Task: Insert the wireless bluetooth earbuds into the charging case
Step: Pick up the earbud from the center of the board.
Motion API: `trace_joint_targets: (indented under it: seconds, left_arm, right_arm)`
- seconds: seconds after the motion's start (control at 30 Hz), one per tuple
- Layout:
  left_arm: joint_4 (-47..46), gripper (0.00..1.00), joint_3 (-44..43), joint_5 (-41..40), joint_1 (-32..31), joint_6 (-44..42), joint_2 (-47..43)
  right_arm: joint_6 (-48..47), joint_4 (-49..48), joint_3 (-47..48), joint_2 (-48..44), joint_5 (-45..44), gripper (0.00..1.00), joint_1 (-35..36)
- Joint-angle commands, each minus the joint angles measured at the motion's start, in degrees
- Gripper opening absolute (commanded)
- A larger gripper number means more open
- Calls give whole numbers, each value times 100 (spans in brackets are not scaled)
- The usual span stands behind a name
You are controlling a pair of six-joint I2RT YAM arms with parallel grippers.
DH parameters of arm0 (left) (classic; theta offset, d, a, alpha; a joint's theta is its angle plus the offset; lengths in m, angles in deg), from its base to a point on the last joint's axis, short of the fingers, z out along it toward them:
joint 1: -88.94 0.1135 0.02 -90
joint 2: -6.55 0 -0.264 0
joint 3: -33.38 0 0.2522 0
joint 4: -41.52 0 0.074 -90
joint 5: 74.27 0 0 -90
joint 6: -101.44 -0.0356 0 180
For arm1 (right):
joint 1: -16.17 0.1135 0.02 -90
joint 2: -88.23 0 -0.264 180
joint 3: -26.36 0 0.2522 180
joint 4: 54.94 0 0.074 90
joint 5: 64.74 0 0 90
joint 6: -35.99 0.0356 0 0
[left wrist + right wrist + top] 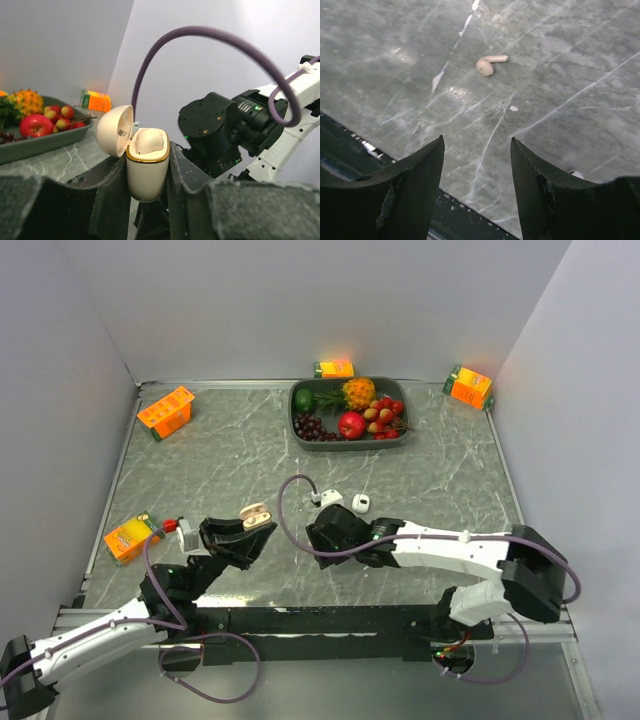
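Note:
My left gripper (148, 172) is shut on the charging case (147, 170), a cream case with a gold rim, held upright between the black fingers with its lid (115, 131) swung open to the left. A rounded cream shape (149, 140) fills its opening. From above, the case (256, 512) shows at the tip of the left gripper (250, 530). My right gripper (477, 141) is open and empty above the marble table. One cream earbud (490, 64) lies on the table beyond its fingertips. In the top view the right gripper (318, 540) sits just right of the case.
A grey tray of fruit (400, 438) stands at the back centre. Orange juice cartons sit at the back left (166, 411), back centre (335, 368), back right (469, 387) and near left (129, 537). One small white item lies behind the right gripper. The table's black front edge (350, 145) is close.

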Motion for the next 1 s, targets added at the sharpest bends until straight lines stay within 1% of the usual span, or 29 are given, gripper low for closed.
trace_joint_targets:
  seconds: [0.0, 0.13, 0.27, 0.47, 0.63, 0.77, 0.8, 0.9, 0.97]
  left_arm:
    - [269, 1, 239, -117, -30, 431, -172]
    - [436, 1, 239, -100, -30, 370, -374]
    - [769, 1, 239, -152, -30, 300, -751]
    - [1367, 1, 195, -266, -30, 150, -1270]
    - [1508, 1, 195, -293, -38, 159, -1482]
    - [1526, 1, 178, -275, -38, 133, -1473]
    - [1517, 1, 178, -275, -38, 133, -1473]
    - [1491, 1, 178, -267, -38, 115, -1456]
    - [1491, 1, 178, -249, -38, 106, -1438]
  right_arm:
    - [18, -508, 272, 471, -114, 62, -104]
    - [105, -578, 517, 1130, -150, 59, -297]
    - [386, -824, 553, 1456, 78, 55, -490]
    - [650, -781, 878, 1957, 61, 52, -552]
    - [729, -737, 1072, 2221, 131, 47, -578]
    - [913, -658, 1133, 2318, 219, 39, -631]
    - [949, -623, 1159, 2344, 237, 35, -640]
    - [1063, -579, 1160, 2362, 290, 28, -684]
    - [1133, -552, 1195, 2371, 342, 26, -701]
